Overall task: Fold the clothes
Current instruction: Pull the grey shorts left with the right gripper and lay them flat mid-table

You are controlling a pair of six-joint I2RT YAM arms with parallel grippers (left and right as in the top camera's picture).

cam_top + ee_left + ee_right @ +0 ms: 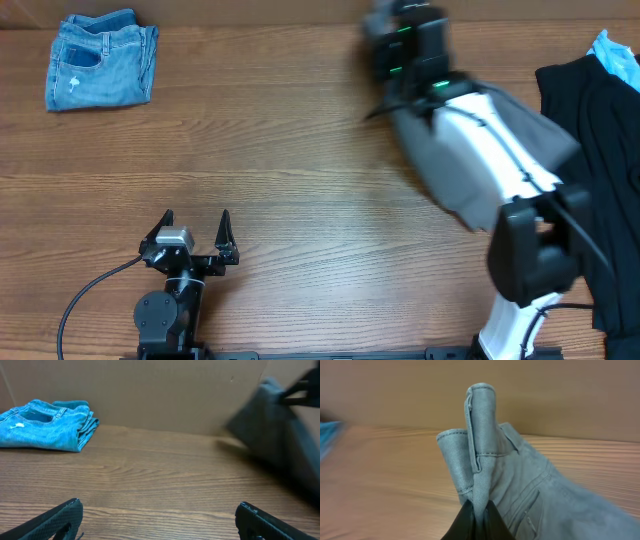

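My right gripper (385, 60) is raised over the far middle of the table, shut on the grey shorts (455, 170), which hang beneath my arm. In the right wrist view the jaws (479, 507) pinch a fold of the grey shorts (520, 485) at the waistband; a pocket seam shows. The shorts appear blurred in the left wrist view (280, 440). My left gripper (195, 232) is open and empty near the front left, its fingers (157, 515) spread over bare wood. Small faded-denim shorts (100, 58) lie folded at the far left, seen too in the left wrist view (47, 425).
A black garment (595, 140) lies at the right edge with a bit of light-blue cloth (615, 50) at its far end. The wooden table (270, 150) runs between the arms. A brown wall stands behind the table.
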